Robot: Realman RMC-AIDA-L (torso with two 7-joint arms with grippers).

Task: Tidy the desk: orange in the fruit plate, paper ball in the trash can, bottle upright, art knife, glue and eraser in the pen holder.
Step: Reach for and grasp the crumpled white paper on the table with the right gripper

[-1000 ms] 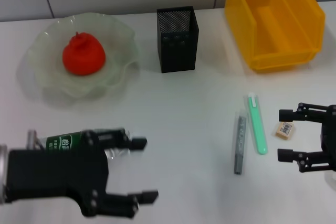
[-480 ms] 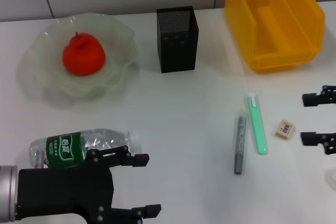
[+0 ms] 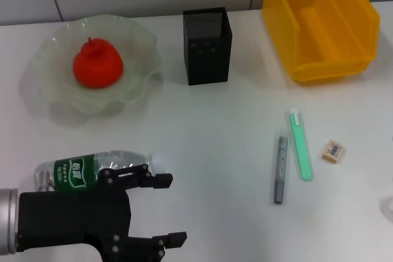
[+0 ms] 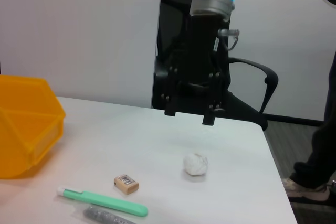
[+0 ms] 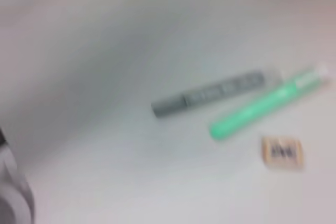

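While uncollected: one eraser (image 3: pixel 333 151), one bottle (image 3: pixel 92 168).

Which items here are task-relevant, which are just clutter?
Job: orange, fruit plate, bottle, pen holder, trash can, eraser, paper ball, green stick, grey stick (likely knife and glue). Left gripper by bottle, right gripper above paper ball.
Not job: office chair, bystander's leg, beyond the table.

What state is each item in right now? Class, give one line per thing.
orange: sitting in the fruit plate.
bottle: lying on its side.
pen holder: upright.
trash can: upright.
eraser: flat on the desk.
paper ball: loose on the desk.
left gripper: fingers open beside the bottle.
right gripper: fingers open above the paper ball.
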